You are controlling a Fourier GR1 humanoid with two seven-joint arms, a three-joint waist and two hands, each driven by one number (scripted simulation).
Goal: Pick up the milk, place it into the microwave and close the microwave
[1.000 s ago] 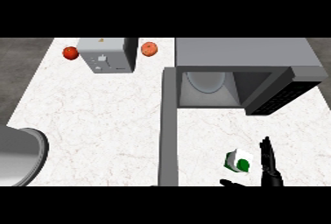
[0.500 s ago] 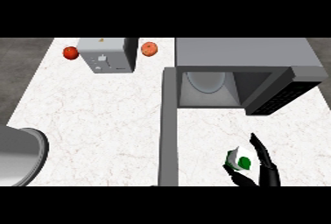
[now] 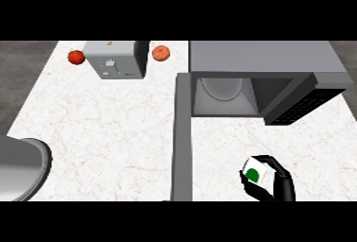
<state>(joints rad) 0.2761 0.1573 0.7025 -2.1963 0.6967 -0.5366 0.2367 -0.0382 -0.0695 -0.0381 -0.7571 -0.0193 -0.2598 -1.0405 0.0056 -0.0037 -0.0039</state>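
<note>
Right hand (image 3: 277,182) now curled round milk (image 3: 254,172) (green dot label)

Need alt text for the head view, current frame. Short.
The robot's right hand curls around a white milk carton with a green dot, low on the white counter, in front of an open microwave. Across the counter, a toaster stands between a red fruit and an orange one.

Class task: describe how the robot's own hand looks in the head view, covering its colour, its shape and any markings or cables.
Only the right hand shows, at the lower edge. It is plain black, with slim, segmented fingers and a thumb. No markings, cables or sleeve can be seen, and the forearm is out of frame. The left hand does not appear.
</note>
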